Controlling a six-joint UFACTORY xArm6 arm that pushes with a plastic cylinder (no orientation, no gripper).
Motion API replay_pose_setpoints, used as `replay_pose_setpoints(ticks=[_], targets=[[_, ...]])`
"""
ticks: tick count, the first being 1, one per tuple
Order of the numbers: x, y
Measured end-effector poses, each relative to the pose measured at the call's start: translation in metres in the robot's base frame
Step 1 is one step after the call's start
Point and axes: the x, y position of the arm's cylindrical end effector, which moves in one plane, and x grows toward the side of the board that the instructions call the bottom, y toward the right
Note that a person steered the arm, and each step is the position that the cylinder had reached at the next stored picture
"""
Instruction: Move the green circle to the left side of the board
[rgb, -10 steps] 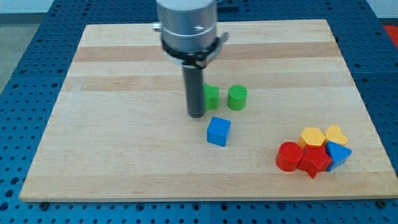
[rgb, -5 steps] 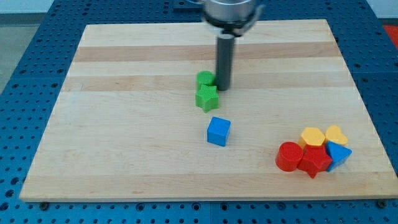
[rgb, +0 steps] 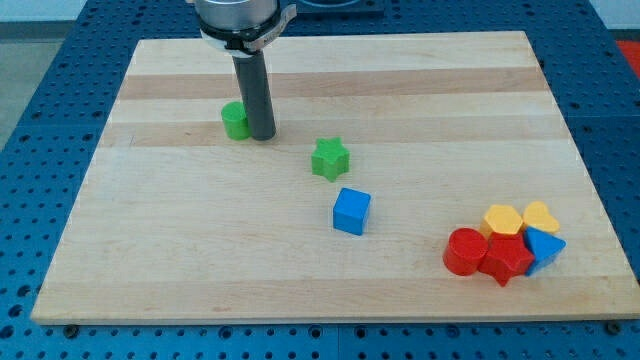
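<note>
The green circle (rgb: 235, 120) stands on the wooden board (rgb: 150, 250), left of centre in the upper half. My tip (rgb: 262, 136) is right against the circle's right side, the rod partly covering it. The green star (rgb: 330, 158) lies to the lower right of my tip, apart from it.
A blue cube (rgb: 351, 211) sits below the green star. At the lower right is a tight cluster: a red circle (rgb: 464, 250), a red star-like block (rgb: 505, 258), a yellow hexagon (rgb: 501, 219), a yellow heart (rgb: 541, 216) and a blue triangle (rgb: 545, 247).
My tip has swept from the board's middle to the left, pushing the green circle left with it. The green star has hardly moved and now stays alone.
</note>
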Motion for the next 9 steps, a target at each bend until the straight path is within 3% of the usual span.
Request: replay_pose_setpoints(ticks=[3, 5, 6, 8, 9], targets=[[-0.013, -0.057], [-0.081, 0.017], [-0.076, -0.016], [-0.014, -0.108], [-0.018, -0.118]])
